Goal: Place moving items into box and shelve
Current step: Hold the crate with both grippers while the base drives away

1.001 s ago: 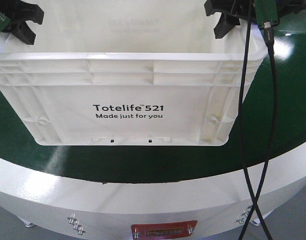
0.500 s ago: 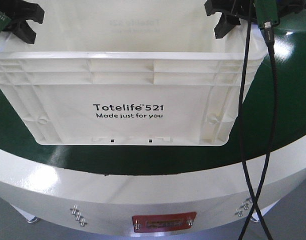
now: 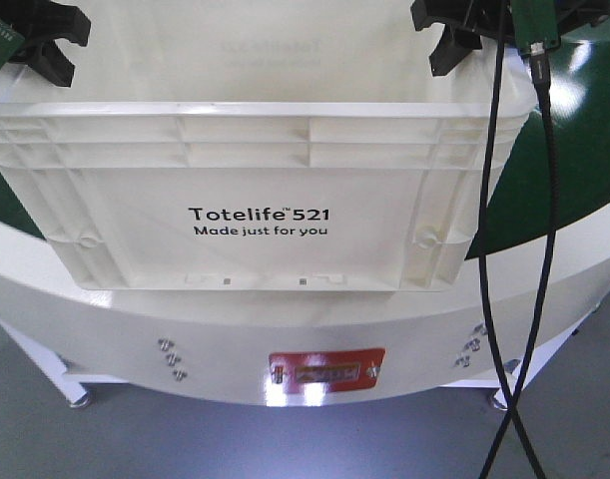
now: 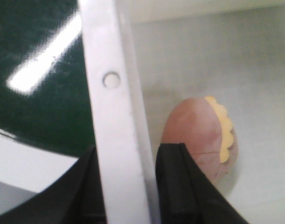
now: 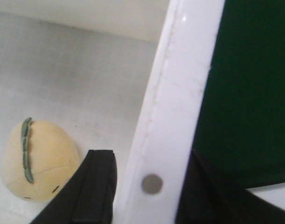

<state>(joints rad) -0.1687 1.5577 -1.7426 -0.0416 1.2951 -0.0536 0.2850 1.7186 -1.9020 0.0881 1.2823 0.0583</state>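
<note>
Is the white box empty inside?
No, a brown egg-shaped toy and a yellow toy lie on the floor of the box.

The box [image 3: 245, 170] is smooth white plastic, the tabletop [image 3: 584, 180] glossy green.

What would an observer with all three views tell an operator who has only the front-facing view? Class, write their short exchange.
Operator: Is the white crate empty?
Observer: No. Two egg-shaped toys lie on its floor, a brown toy with a yellow scalloped ridge and a pale yellow toy with a green ridge.
Operator: How do the hands grip it?
Observer: The left hand and the right hand each straddle a side rim, one finger inside, one outside.
</note>
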